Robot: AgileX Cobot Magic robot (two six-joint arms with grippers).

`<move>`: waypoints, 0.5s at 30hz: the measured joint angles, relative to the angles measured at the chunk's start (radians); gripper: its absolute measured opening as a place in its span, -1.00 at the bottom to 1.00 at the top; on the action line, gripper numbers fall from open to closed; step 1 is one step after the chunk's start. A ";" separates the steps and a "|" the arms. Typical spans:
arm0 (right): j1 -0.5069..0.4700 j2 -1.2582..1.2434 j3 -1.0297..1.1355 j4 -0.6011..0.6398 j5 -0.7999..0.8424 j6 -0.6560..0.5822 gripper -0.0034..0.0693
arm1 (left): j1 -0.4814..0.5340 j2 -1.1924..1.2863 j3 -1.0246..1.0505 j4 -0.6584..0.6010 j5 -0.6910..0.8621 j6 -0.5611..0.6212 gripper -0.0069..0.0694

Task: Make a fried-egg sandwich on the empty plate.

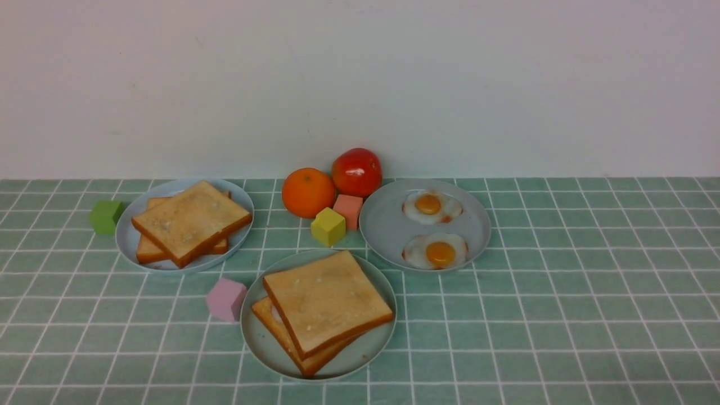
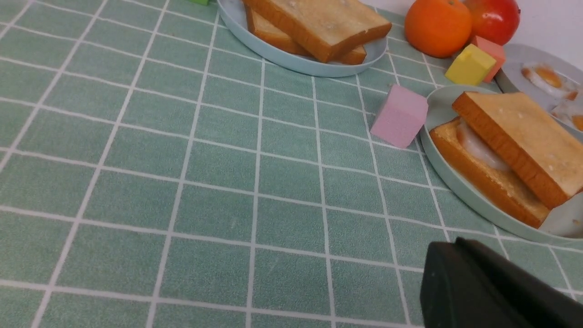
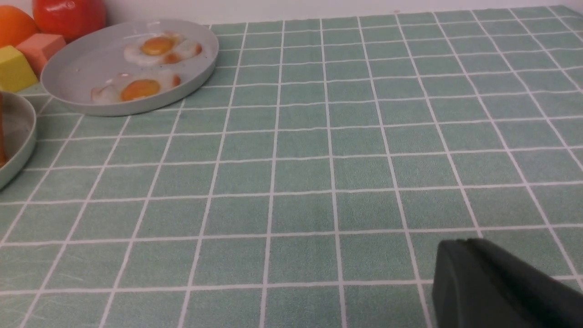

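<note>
1. Resting on the round pale mint-green plate (image 1: 371,350), nearest the robot in the front view, is the fried-egg sandwich (image 1: 323,309): one square golden-brown toast slice below, another above, turned a little so their corners do not line up.
2. Between the slices, the left wrist view shows the white of a flat fried egg (image 2: 478,148); its yolk is hidden by the top slice.
3. Judging from this, the sandwich looks fully built and the task is at or very near its end; I see no layer left to add.
4. Supplies remain: two more toast slices (image 1: 190,222) stacked on the pale blue-grey plate (image 1: 126,230) on the left, and two fried eggs (image 1: 433,230) on the other pale blue-grey plate (image 1: 388,225) on the right.
5. Neither arm appears in the front view. Each wrist view shows only a dark piece of its own gripper, the left gripper (image 2: 496,287) and the right gripper (image 3: 501,287), so I cannot tell whether either is spread or pressed together; nothing shows between the fingers.
6. Clutter crowds the mint plate's far side: a pink foam cube (image 1: 226,299) just beside its left rim, a yellow cube (image 1: 328,226) and a salmon cube (image 1: 348,210) behind it, then an orange (image 1: 308,192) and a red tomato (image 1: 356,172); a green cube (image 1: 106,216) sits beside the toast plate.
7. Open room lies on the green checked tablecloth (image 1: 590,292): wide on the right, and along the near left.
</note>
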 joint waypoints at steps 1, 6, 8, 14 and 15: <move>0.000 0.000 0.000 0.000 0.000 0.000 -0.87 | 0.000 0.000 0.000 0.000 0.000 0.000 -0.85; 0.000 0.000 0.000 0.000 0.000 0.000 -0.85 | 0.000 0.000 0.000 0.000 0.000 0.000 -0.85; 0.000 0.000 0.000 0.000 0.000 0.000 -0.84 | 0.000 0.000 0.000 0.000 0.000 0.000 -0.85; 0.000 0.000 0.000 0.000 0.000 0.000 -0.82 | 0.000 0.000 0.000 0.000 0.000 0.000 -0.85; 0.000 0.000 0.000 0.000 0.000 0.000 -0.82 | 0.000 0.000 0.000 0.000 0.000 0.000 -0.85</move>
